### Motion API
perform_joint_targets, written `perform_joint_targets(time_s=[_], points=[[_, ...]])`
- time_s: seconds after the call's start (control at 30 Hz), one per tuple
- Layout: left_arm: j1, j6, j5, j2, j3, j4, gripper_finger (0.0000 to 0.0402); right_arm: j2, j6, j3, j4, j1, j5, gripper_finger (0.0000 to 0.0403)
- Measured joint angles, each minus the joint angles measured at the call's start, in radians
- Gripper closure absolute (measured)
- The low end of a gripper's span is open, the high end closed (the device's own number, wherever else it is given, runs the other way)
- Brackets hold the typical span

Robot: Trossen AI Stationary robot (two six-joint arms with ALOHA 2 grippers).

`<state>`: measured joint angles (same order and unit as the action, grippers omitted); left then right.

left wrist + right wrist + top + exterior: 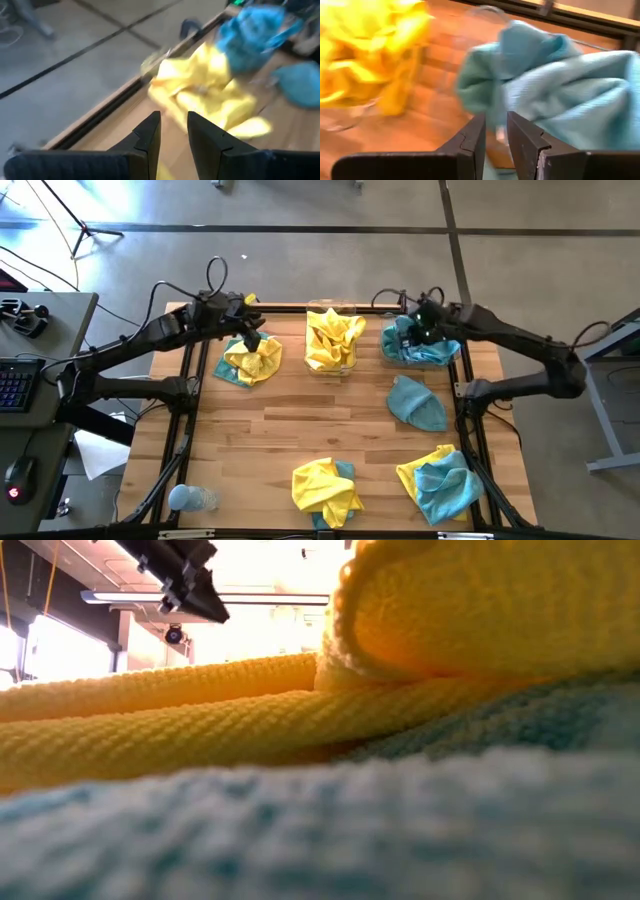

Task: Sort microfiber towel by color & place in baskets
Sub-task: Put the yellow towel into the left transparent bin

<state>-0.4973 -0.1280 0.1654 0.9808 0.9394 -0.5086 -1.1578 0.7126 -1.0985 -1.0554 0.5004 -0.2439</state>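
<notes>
My left gripper [250, 337] [173, 125] stands at the table's far left over a bunched yellow towel [255, 360] that lies on a teal one, its fingers nearly closed. A clear basket [345, 308] at far centre is heaped with yellow towels [333, 340] [210, 85]. My right gripper [413, 332] [495, 125] is at the far right over a heap of teal towels [425, 348] [570, 85], with fingers nearly closed too. The basket under that heap barely shows. One teal towel [417, 402] lies flat on the wood. My left gripper is in the air, well above the yellow towel [256, 348]. A yellow sliver [159, 171] shows between the fingers. The fingers touch nothing, and the towel's bulk rests on the teal one. My right gripper hangs in the air above the teal heap, with teal cloth [490, 172] in view between the fingers.
Two mixed yellow-and-teal piles lie near the near edge, at centre [325, 488] and right [440, 480]. A pale blue bottle [190, 498] lies at the near left corner. Towels [300, 720] right before the low camera block its view. Bare wood shows at centre.
</notes>
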Motion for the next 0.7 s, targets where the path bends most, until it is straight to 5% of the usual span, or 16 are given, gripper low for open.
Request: perform_joint_targets(time_s=[0.3,0.7], points=[[-0.053,0.085,0.004,0.181,0.0,-0.273,0.0326,0.055,0.145,0.068,0.254,-0.303,-0.016,0.0331],[-0.085,0.184,-0.028,0.472,0.0,-0.308,0.0364,0.031,0.256,0.068,0.458,-0.539,-0.153,0.0331]])
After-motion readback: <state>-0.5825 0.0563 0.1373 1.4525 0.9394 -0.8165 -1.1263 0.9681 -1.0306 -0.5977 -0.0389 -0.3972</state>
